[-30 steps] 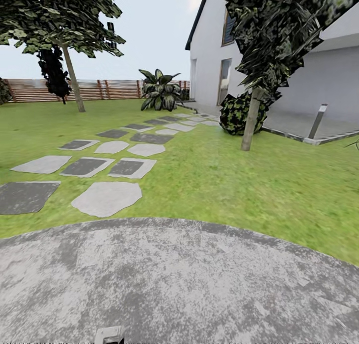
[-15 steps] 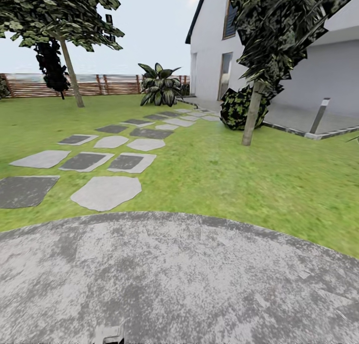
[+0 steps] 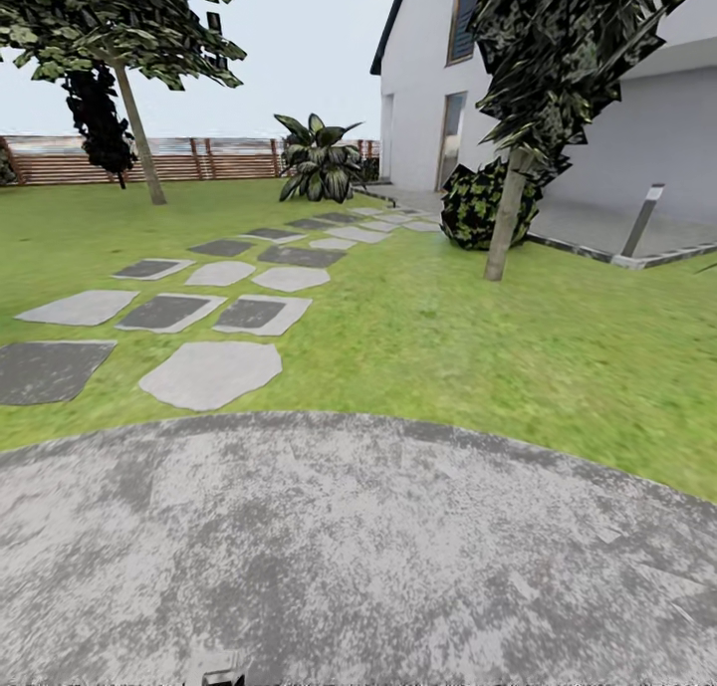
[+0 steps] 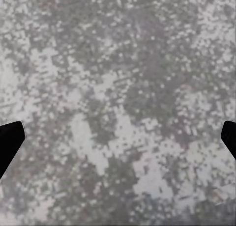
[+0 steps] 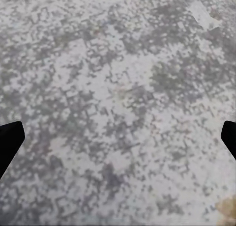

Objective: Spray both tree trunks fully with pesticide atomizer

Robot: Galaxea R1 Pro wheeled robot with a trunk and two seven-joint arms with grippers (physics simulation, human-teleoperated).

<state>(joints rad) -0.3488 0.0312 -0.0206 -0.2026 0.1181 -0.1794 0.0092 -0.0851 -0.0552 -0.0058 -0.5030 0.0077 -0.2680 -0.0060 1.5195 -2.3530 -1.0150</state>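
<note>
Two tree trunks, nearer upright

Your head camera looks forward across the grey paved pad toward the lawn; both wrist cameras face down, close over that same pad.

near tree crown: running off top edge
far tree crown: getting clipped top-left
bush: sitting partly behind near trunk
</note>
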